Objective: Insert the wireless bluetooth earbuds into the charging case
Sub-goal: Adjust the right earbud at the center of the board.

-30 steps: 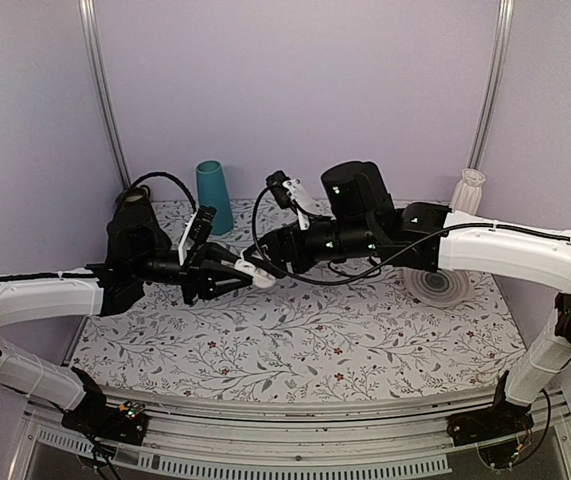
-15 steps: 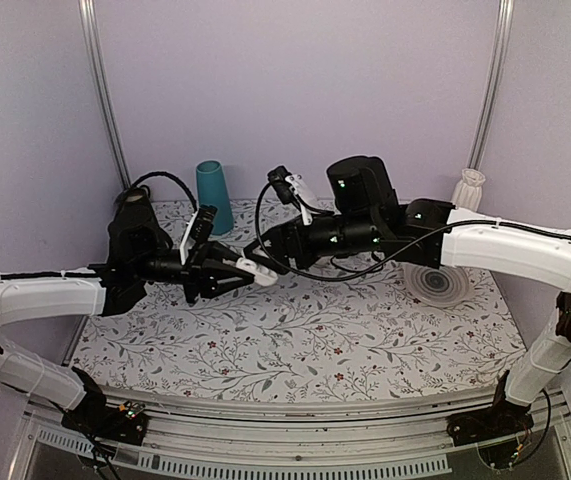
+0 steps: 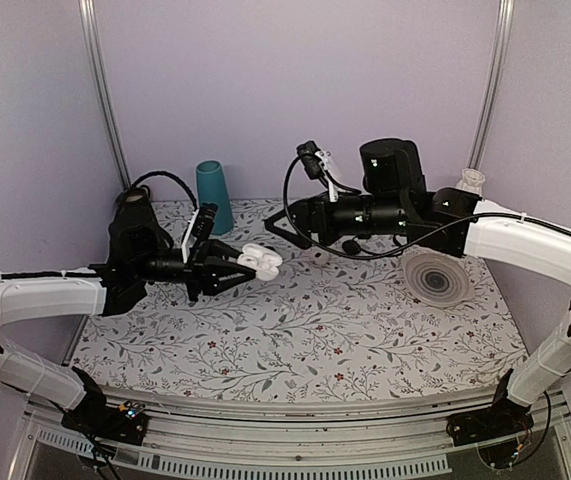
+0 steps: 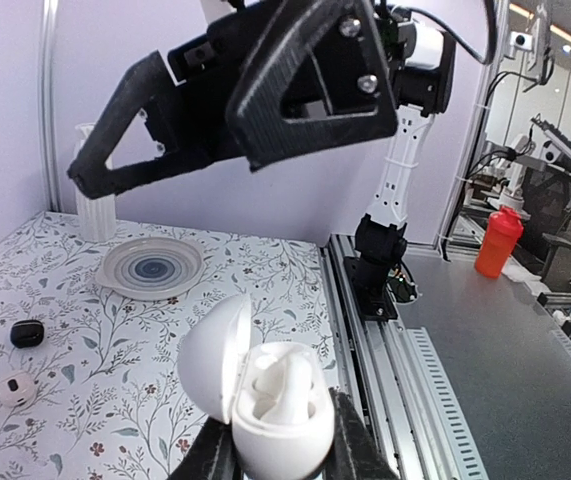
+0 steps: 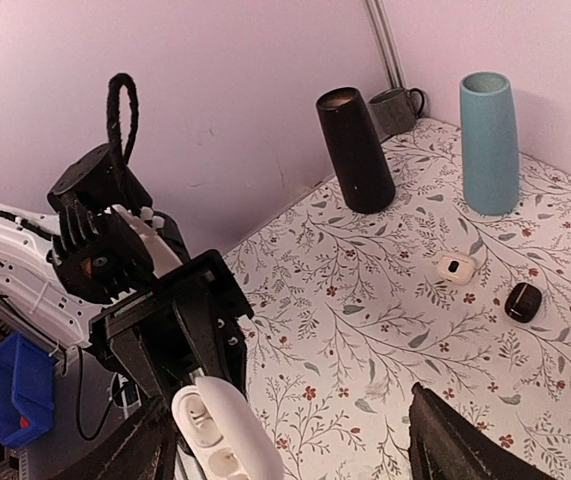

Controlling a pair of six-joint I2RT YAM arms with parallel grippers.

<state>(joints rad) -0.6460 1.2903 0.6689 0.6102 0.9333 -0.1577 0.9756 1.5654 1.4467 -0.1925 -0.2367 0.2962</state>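
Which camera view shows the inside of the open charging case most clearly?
The left wrist view: the charging case is close, its lid open, the interior visible. The top external view shows it small and far; the right wrist view shows it partly, at the lower edge.

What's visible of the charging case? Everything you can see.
The charging case is a small glossy white plastic pebble with rounded corners. Its hinged lid stands open, swung left in the left wrist view, showing a white moulded interior where at least one earbud seems seated; a second I cannot confirm. It sits roughly upright in the air, its lower body pinched by the shut left gripper. Nothing else touches it; the open right gripper hangs apart.
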